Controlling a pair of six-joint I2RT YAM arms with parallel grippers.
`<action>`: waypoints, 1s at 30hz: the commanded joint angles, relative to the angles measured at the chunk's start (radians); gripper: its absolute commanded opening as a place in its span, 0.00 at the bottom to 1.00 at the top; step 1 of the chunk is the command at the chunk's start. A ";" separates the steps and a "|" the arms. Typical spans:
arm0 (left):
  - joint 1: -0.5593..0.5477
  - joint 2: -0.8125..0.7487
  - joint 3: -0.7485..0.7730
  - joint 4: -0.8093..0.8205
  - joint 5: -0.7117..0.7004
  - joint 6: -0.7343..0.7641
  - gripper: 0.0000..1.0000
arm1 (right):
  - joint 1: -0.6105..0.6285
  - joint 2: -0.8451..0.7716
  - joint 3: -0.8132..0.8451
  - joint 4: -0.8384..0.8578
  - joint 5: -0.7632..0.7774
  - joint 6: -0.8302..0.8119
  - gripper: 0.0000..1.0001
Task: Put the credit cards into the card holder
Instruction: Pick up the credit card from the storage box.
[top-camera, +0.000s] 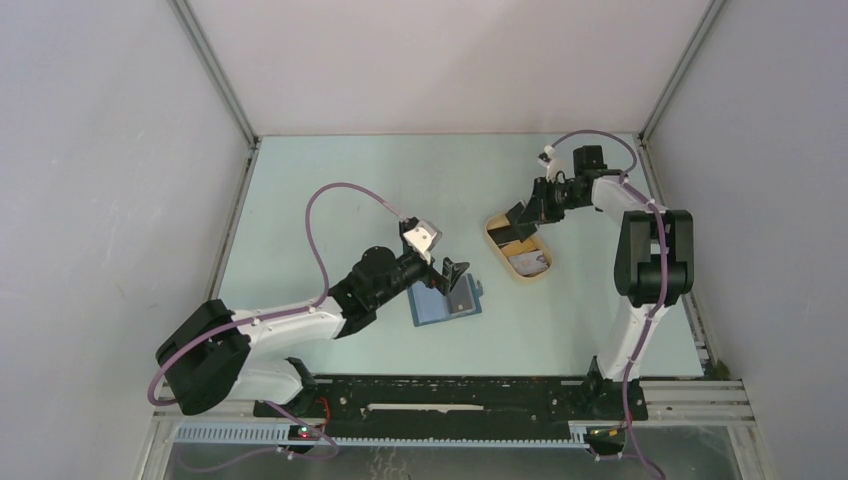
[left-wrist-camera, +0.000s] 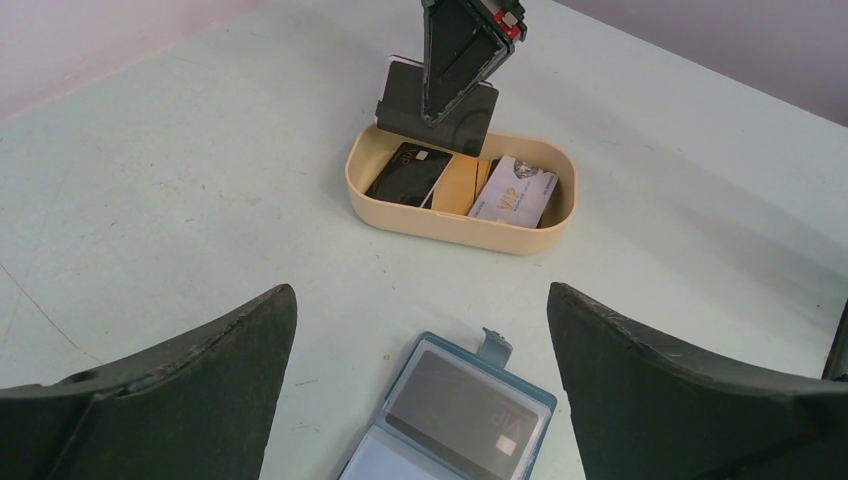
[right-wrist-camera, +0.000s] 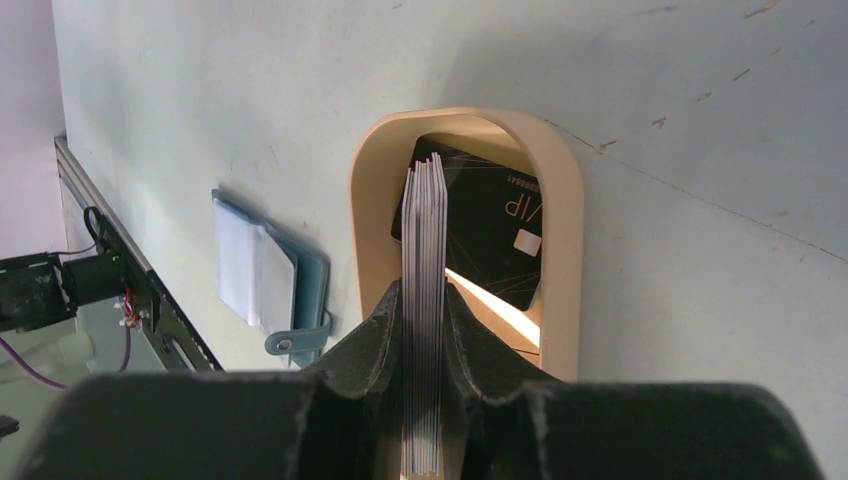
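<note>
Right end effector (right-wrist-camera: 424, 305) is clamped narrow on a stack of credit cards (right-wrist-camera: 424, 200), which it holds on edge with its fingers (right-wrist-camera: 370, 330) pressing both flat faces. The stack stands over the far end of a beige oval tray (left-wrist-camera: 450, 222). This tray sits on the right half of the tabletop (top-camera: 330, 180), about midway between the far and near edges. Whether the stack's lower edge touches the tray floor cannot be told. At least two more cards lie flat in the tray: a black card (left-wrist-camera: 408, 172) toward one end and a whitish card printed "VIP" (left-wrist-camera: 513, 190) toward the other.

Left end effector (left-wrist-camera: 420, 292) has its jaws spread wide and holds nothing. It hangs over the card holder (top-camera: 432, 308). The teal-blue card holder lies open and flat near the middle of the tabletop, closer to the near edge than the tray is and apart from it. A dark grey card (left-wrist-camera: 460, 405) sits in the pocket nearer the tray. The snap tab (left-wrist-camera: 495, 345) sticks out from that same side, toward the tray.
</note>
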 joint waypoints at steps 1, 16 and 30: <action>0.004 0.003 0.011 0.034 0.011 0.017 1.00 | 0.007 0.009 -0.010 0.059 0.013 0.059 0.01; 0.004 0.001 0.010 0.034 0.011 0.018 1.00 | 0.060 0.064 -0.010 0.044 0.029 0.053 0.08; 0.003 0.004 0.012 0.034 0.011 0.018 1.00 | 0.079 0.084 -0.010 0.035 -0.011 0.055 0.19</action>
